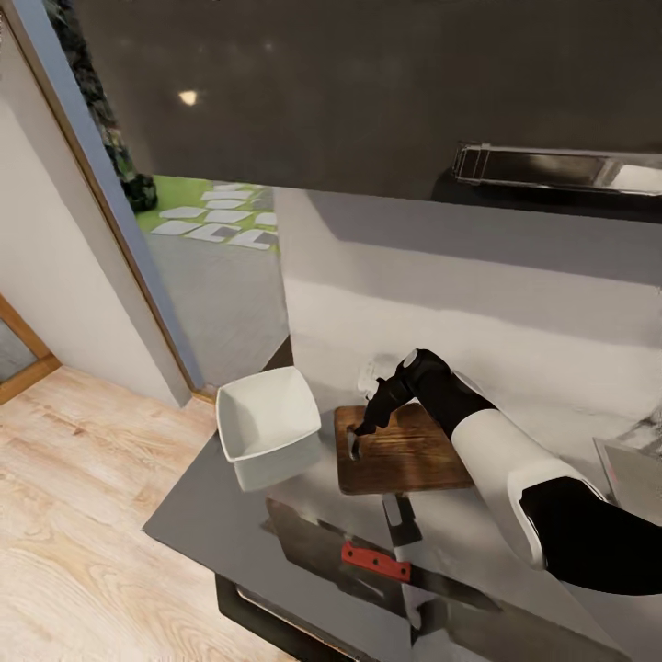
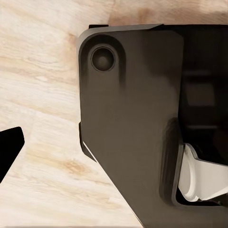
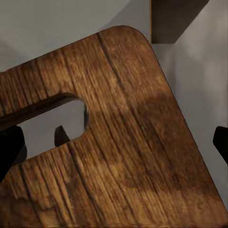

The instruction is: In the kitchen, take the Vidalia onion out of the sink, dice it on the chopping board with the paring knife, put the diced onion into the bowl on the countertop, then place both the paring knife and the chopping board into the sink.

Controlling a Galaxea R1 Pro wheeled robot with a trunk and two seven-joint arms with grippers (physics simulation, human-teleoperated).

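Note:
The dark brown chopping board (image 1: 409,460) lies flat on the glossy dark grey countertop (image 1: 221,529). My right gripper (image 1: 357,439) hangs open over its left end. In the right wrist view the slot-shaped handle hole is under that gripper (image 3: 114,147), and its dark fingertips (image 3: 9,152) stand far apart. The white squarish bowl (image 1: 268,425) stands left of the board and looks empty. The red-handled paring knife (image 1: 375,561) lies on the countertop in front of the board. A small pale rounded shape (image 1: 369,375) sits behind the board; I cannot tell whether it is the Vidalia onion. One fingertip (image 2: 9,147) of my left gripper hangs low over the floor.
A strip of the steel sink (image 1: 633,473) shows at the right edge. A dark wall cabinet (image 1: 368,83) hangs above the counter. The countertop ends just left of the bowl, above light wooden floor (image 1: 83,515). A glass door (image 1: 211,267) opens to the outside at the left.

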